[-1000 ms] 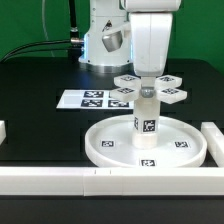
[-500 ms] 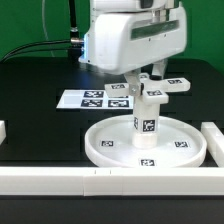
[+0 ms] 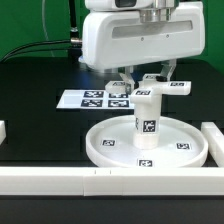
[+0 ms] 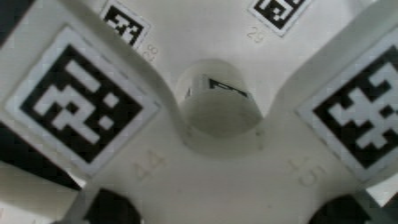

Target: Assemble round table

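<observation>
- White plastic round disc (image 3: 148,143) lies on the black table (image 3: 40,120), with the short leg (image 3: 147,120) upright at its centre.
- My jaws are at the cross-shaped foot (image 3: 152,88) directly over the leg's top.
- Wrist view fills with the foot's tagged arms (image 4: 86,90).

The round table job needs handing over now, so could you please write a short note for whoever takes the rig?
Hand: down over the cross-shaped foot; whether it is open or shut on the foot cannot be told.
Parts: the round disc lies flat on the table, the leg stands upright at its centre, and the foot sits on top of the leg. The marker board lies behind.
Done: leg on disc, foot brought onto leg.
Left: probably seating or tightening the foot, then release.
</observation>
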Motion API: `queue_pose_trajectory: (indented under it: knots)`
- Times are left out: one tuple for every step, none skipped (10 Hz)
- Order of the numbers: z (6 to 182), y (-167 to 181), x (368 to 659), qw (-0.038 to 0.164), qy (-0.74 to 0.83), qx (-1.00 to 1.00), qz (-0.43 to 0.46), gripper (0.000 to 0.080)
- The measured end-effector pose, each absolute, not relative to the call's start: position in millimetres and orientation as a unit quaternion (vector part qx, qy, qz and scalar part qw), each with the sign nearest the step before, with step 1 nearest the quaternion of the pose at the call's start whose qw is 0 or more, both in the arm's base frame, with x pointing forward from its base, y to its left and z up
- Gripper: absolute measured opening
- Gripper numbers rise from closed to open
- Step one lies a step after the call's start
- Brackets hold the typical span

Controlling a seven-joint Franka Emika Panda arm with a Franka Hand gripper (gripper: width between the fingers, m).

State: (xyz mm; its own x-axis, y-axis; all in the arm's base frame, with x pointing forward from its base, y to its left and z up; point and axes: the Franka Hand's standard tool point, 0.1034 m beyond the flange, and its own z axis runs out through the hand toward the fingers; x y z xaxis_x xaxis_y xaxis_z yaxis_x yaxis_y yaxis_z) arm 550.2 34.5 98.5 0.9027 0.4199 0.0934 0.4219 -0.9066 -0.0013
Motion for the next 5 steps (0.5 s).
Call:
queue_pose_trajectory:
  knots:
    - [98.4, 34.9, 549.8, 0.019, -0.140, -0.989, -0.045, 0.0445]
    - [99.3, 35.6, 549.8, 0.026, -0.063, -0.997, -0.046, 0.0445]
    - [99.5, 35.6, 550.2, 0.030, 0.008, -0.998, -0.045, 0.0445]
    - [100.0, 35.3, 551.1, 0.035, 0.080, -0.995, -0.047, 0.0445]
    - [100.7, 35.2, 552.6, 0.037, 0.126, -0.990, -0.054, 0.0445]
